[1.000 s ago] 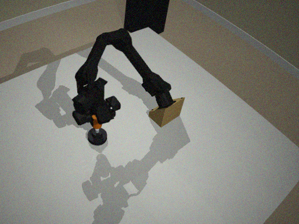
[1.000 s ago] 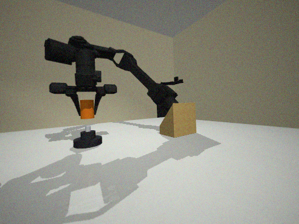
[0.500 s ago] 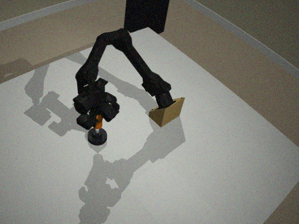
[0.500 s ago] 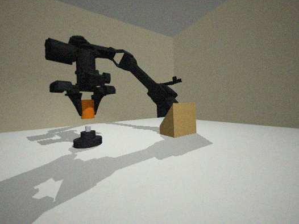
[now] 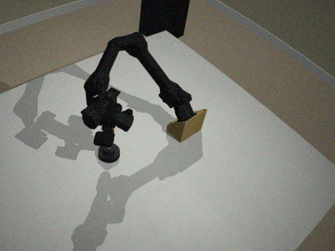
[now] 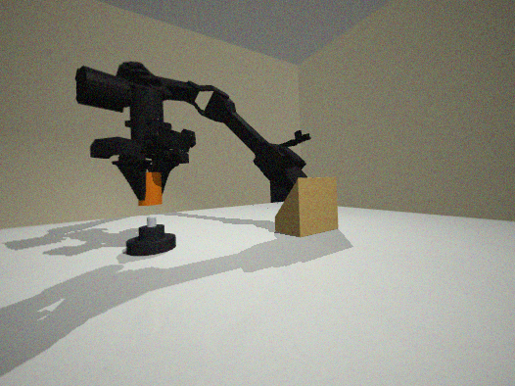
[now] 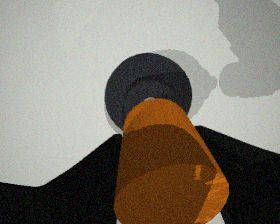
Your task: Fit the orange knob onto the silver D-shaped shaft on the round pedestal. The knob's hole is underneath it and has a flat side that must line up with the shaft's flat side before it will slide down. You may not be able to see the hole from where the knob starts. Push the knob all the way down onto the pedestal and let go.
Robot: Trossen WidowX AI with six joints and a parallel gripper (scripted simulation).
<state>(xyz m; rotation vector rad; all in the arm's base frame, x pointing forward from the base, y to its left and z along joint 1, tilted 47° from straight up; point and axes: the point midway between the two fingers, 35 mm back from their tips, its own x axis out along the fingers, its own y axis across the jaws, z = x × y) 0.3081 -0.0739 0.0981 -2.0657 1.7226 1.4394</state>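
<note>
My gripper (image 6: 149,188) (image 5: 106,138) is shut on the orange knob (image 6: 151,188) (image 7: 165,166) and holds it upright, a short way above the silver shaft (image 6: 151,221). The shaft stands on the dark round pedestal (image 6: 151,243) (image 5: 109,154) (image 7: 121,87) on the white table. A small gap shows between the knob's bottom and the shaft top in the exterior view. In the wrist view the knob covers the pedestal's middle, so the shaft is hidden there. I cannot see the knob's hole.
A tan wedge block (image 5: 188,126) (image 6: 309,207) holds the arm's base, to the right of the pedestal. A tall dark box (image 5: 165,7) stands at the table's far edge. Walls enclose the table.
</note>
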